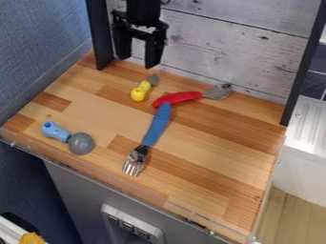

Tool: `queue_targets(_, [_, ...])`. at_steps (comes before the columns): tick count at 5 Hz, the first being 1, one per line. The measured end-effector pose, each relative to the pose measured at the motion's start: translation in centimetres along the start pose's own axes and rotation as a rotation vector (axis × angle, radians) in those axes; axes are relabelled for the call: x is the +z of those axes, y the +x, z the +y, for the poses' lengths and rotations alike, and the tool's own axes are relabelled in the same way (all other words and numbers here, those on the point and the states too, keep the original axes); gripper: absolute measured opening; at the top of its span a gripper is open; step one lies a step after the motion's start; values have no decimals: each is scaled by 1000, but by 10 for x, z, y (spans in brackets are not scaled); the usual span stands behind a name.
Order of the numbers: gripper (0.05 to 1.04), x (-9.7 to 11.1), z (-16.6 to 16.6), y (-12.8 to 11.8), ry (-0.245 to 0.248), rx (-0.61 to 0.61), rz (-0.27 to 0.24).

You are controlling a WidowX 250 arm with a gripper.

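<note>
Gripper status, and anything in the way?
Gripper open, empty, near back wall. Yellow-handled utensil nearest. Red-handled spoon close by, its handle meeting blue-handled fork's.

Soft, fairly bright light spreads evenly over the table (223, 157), with faint shadows. Small glints sit on the metal fork (134, 162) and spoon (218, 91); the lower left corner is darker.

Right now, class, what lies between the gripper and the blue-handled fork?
In the camera view, the small yellow-handled utensil lies between the gripper and the blue-handled fork.
</note>
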State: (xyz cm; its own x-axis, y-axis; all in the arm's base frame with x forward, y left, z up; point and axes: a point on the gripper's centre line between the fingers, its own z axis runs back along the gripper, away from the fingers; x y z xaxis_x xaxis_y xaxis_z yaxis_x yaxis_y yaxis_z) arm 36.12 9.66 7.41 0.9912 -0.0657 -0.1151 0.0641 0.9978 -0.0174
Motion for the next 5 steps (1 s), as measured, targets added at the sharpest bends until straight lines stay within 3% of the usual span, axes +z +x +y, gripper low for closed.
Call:
queue_targets(2, [1000, -30, 0, 0, 4, 35, -20])
queue_targets(4, [998, -53, -10, 12, 15, -120, -21])
queue_targets(5, [996, -55, -13, 22, 22, -177, -29])
